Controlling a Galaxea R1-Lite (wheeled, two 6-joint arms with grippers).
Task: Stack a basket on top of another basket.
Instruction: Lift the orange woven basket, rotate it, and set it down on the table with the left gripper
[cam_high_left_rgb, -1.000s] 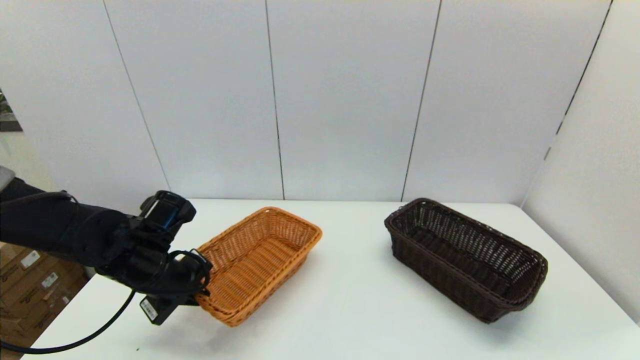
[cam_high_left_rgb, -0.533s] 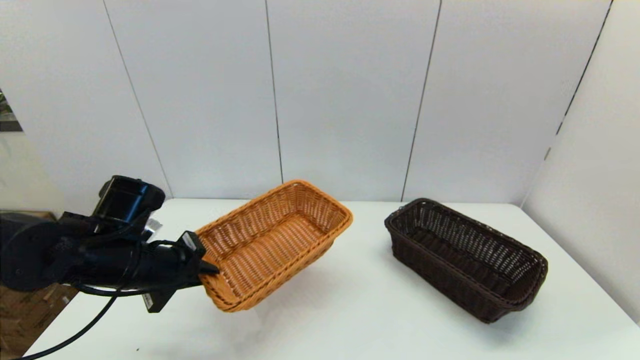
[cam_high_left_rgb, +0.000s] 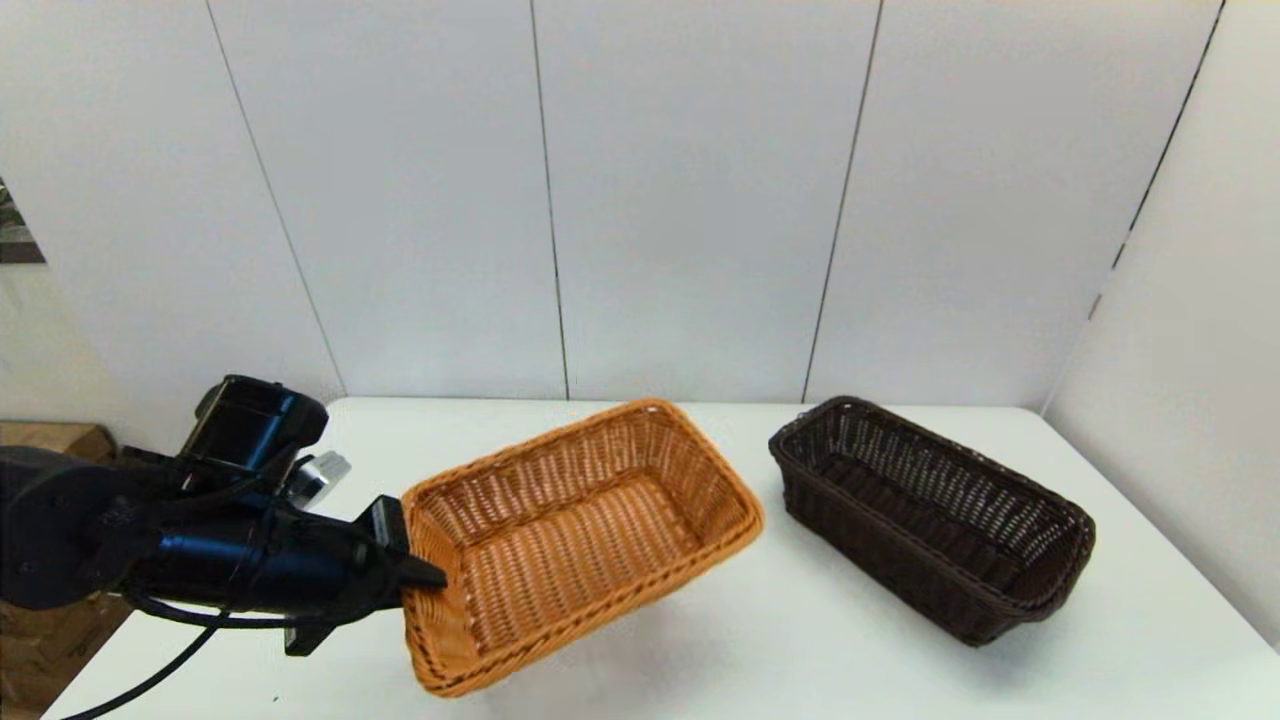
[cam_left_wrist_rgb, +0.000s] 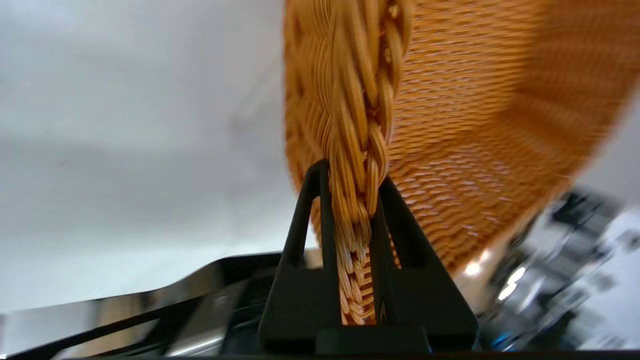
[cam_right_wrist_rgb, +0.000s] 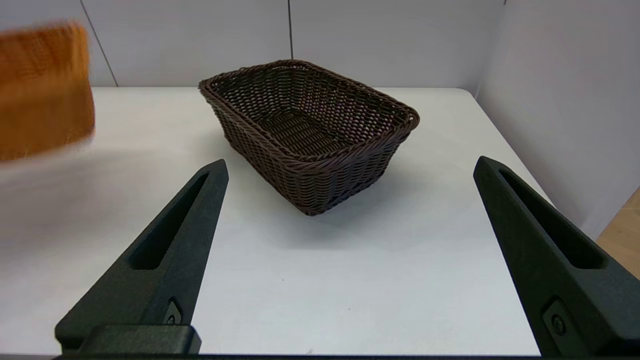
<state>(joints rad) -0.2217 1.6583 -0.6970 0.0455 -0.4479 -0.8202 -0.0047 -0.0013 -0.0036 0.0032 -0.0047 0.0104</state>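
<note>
My left gripper (cam_high_left_rgb: 425, 580) is shut on the braided rim at the near left end of the orange basket (cam_high_left_rgb: 580, 540) and holds it in the air above the table, tilted, left of centre. In the left wrist view the two fingers (cam_left_wrist_rgb: 305, 210) pinch that rim (cam_left_wrist_rgb: 357, 165) between them. The dark brown basket (cam_high_left_rgb: 930, 515) stands on the table at the right, apart from the orange one. My right gripper (cam_right_wrist_rgb: 351, 161) is open, low over the table's front, facing the dark brown basket (cam_right_wrist_rgb: 310, 125); the orange basket (cam_right_wrist_rgb: 45, 90) shows off to one side.
The white table (cam_high_left_rgb: 700, 650) ends at a wall behind and a side panel (cam_high_left_rgb: 1180, 350) on the right. Cardboard boxes (cam_high_left_rgb: 45, 440) lie past the table's left edge. A black cable (cam_high_left_rgb: 150, 680) hangs from the left arm.
The left arm has lifted the orange basket off the table and carried it to the right, nearer the dark brown basket, turning it as it went. The dark basket has not moved.
</note>
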